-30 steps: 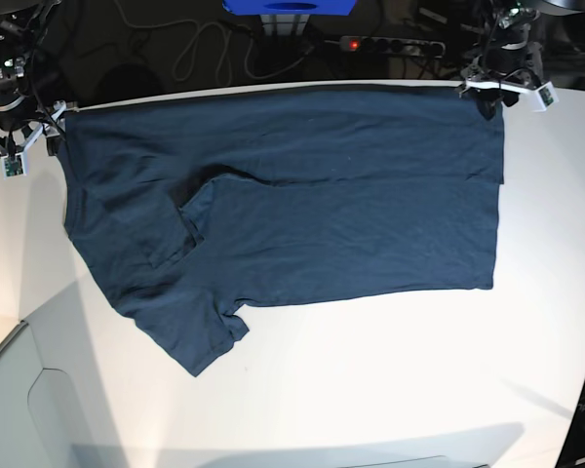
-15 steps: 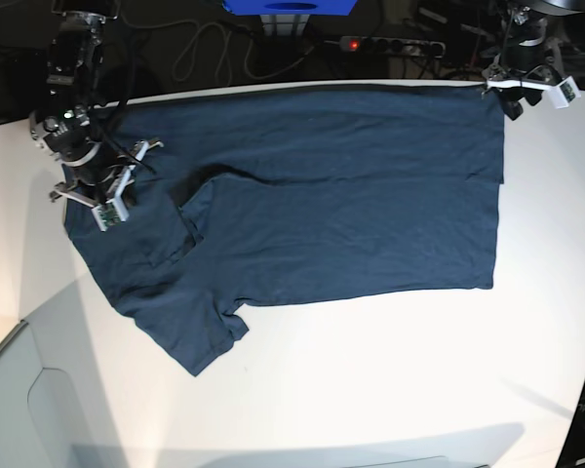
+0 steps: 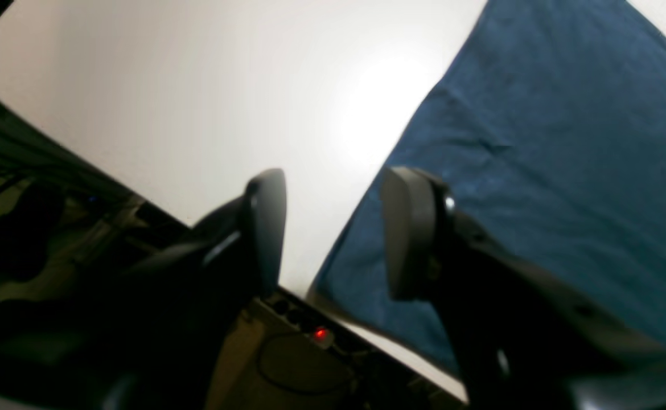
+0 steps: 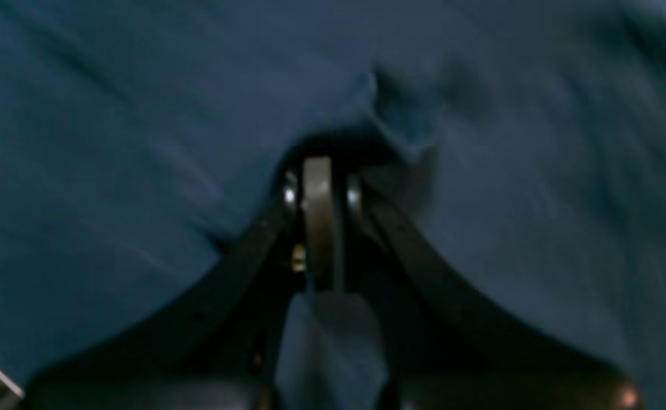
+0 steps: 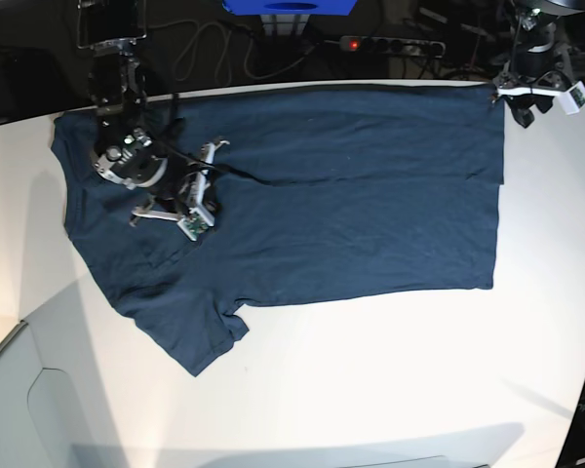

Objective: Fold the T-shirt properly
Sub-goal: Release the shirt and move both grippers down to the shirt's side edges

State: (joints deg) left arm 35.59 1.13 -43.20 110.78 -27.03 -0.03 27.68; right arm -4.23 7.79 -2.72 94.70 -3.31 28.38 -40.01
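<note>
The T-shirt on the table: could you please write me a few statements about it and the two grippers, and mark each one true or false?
1. The T-shirt is dark navy blue. True.
2. The right gripper hangs off the table's edge. False: it is over the shirt, near the neck end.
3. The right gripper's jaws are shut. True: the right wrist view shows them together against the cloth.
4. The left gripper is clamped on the shirt's corner. False: its jaws stand apart with nothing between them, above that corner.
5. A power strip with a red light lies behind the white table. True.
</note>
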